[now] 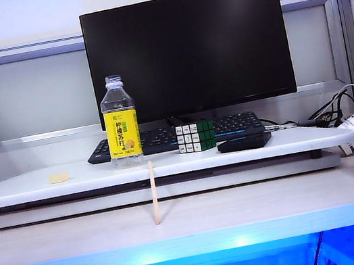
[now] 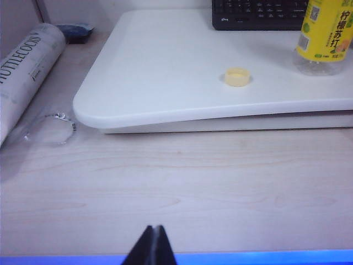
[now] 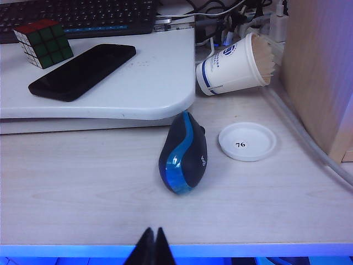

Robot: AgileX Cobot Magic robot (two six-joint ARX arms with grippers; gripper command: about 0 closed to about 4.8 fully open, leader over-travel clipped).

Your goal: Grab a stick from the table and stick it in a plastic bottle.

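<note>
Capless bottle (image 1: pixel 120 122) stands empty on the shelf (image 1: pixel 69 180); a stick (image 1: pixel 153 193) leans against the shelf edge below it. A tipped cup (image 3: pixel 234 66) holds sticks. Left pincer (image 2: pixel 153 245) and right pincer (image 3: pixel 151 245), pressed together, hover over the surface (image 3: pixel 83 193) near its front edge.

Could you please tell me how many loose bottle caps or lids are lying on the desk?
2. A yellowish cap lies on the raised shelf board, beside the plastic bottle. A white lid lies on the lower table, beside the mouse. Others may be hidden.
</note>
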